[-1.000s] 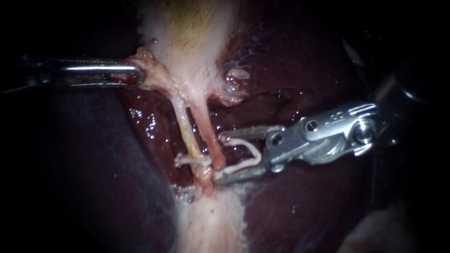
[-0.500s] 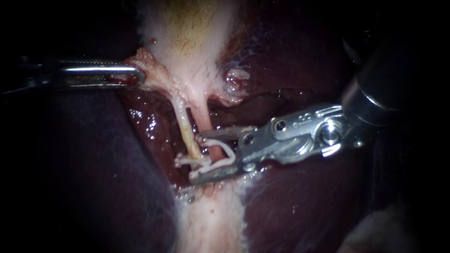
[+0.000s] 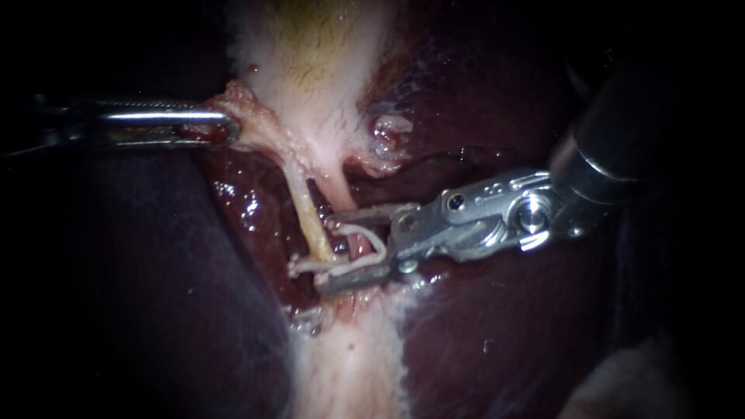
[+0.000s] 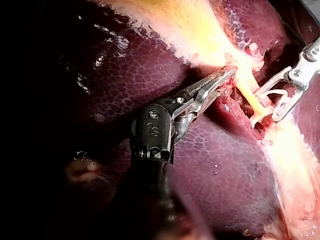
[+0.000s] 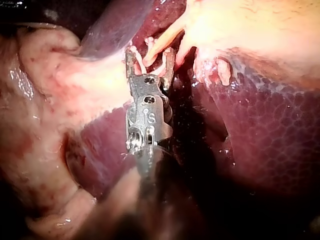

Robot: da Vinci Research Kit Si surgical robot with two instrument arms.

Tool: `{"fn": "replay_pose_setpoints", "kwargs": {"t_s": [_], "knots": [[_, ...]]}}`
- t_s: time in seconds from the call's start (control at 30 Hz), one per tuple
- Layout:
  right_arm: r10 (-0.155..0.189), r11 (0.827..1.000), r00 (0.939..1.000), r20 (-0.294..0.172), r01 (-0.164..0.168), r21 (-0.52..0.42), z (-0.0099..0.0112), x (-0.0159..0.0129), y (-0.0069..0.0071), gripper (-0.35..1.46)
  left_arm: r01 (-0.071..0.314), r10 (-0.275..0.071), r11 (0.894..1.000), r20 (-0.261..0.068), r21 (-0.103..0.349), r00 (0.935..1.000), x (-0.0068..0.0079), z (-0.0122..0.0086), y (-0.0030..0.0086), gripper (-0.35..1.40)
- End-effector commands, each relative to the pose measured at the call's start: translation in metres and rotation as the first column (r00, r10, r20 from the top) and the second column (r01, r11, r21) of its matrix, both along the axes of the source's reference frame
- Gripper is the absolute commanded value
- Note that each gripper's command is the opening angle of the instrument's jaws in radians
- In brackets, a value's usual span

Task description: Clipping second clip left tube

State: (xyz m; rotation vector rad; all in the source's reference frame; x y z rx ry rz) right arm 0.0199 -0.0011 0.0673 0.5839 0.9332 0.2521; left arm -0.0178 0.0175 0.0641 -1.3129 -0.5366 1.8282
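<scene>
Well out to the left of the left tube [image 3: 308, 217], the left instrument [image 3: 229, 126] comes in level, its pincer clenched on the ragged edge of the gallbladder [image 3: 310, 62], up and left of that tube. The left wrist view backs this up: the slim jaws lie pressed together on pale tissue just beside where the tube leaves the gallbladder. Now the left tube itself, thin and yellowish, runs down from the gallbladder, and a seated clip [image 3: 306, 265], white, lies across its lower end. Close on the left tube's right side runs the pinker right tube [image 3: 335, 194], with a dark slit between the two higher up. Coming at the left tube from the right is the right instrument [image 3: 327, 253], its pincer spread wide and grasping an open clip [image 3: 379, 242], one white leg lying along each jaw. The jaw tips reach the left tube at the seated clip's level, the upper tip above it and the lower just below it. In the endoscope view the right tube crosses the gap between the jaws, and it cannot be told there whether the left tube is fully inside. The right wrist view helps: a yellowish tube lies between the spread jaws, ahead of the instrument. Farther right of the left tube, the dark liver [image 3: 504, 334] fills the field under the shaft.
</scene>
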Motion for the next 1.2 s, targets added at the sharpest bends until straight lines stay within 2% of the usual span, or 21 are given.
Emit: {"fn": "replay_pose_setpoints", "kwargs": {"t_s": [0.03, 0.23, 0.43, 0.53, 0.63, 0.8, 0.93, 1.07, 1.2], "knots": [[-0.002, 1.000, 1.0000, -0.001, 0.002, 0.001, 0.0001, 0.0002, 0.0001, 0.49, 0.000, 0.000, 1.000, 0.000, 0.000, 1.0000, 0.0000, -0.0001, 0.0000, -0.35], [-0.006, 1.000, 1.0000, -0.002, 0.006, 0.026, 0.0008, 0.0016, 0.0002, 0.49, 0.000, 0.000, 1.000, 0.000, 0.001, 1.0000, -0.0002, -0.0003, -0.0002, -0.35], [-0.017, 0.998, 0.9999, -0.004, 0.017, 0.061, 0.0016, 0.0031, -0.0005, 0.49, 0.000, 0.000, 1.000, 0.000, 0.001, 1.0000, -0.0002, -0.0003, -0.0002, -0.35], [-0.050, 0.993, 0.9985, -0.023, 0.052, 0.102, 0.0021, 0.0035, -0.0010, 0.49, 0.000, 0.000, 1.000, 0.000, 0.001, 1.0000, -0.0002, -0.0003, -0.0002, -0.35], [-0.064, 0.989, 0.9963, -0.057, 0.071, 0.132, 0.0024, 0.0039, -0.0013, 0.47, 0.000, 0.000, 1.000, 0.000, 0.001, 1.0000, -0.0003, -0.0003, -0.0002, -0.35], [-0.028, 0.983, 0.9926, -0.118, 0.049, 0.179, 0.0022, 0.0043, -0.0013, 0.46, 0.000, 0.000, 1.000, 0.000, 0.001, 1.0000, -0.0003, -0.0003, -0.0002, -0.35], [-0.029, 0.980, 0.9911, -0.130, 0.053, 0.190, 0.0020, 0.0044, -0.0015, 0.46, 0.000, 0.000, 1.000, 0.000, 0.001, 1.0000, -0.0003, -0.0003, -0.0002, -0.35], [-0.008, 0.978, 0.9881, -0.154, 0.040, 0.205, 0.0018, 0.0044, -0.0015, 0.47, 0.000, 0.000, 1.000, 0.001, 0.001, 1.0000, -0.0003, -0.0003, -0.0001, -0.35], [-0.006, 0.978, 0.9872, -0.160, 0.040, 0.206, 0.0016, 0.0045, -0.0017, 0.47, -0.001, 0.001, 1.000, 0.001, 0.001, 1.0000, -0.0002, -0.0002, -0.0001, -0.35]]}}
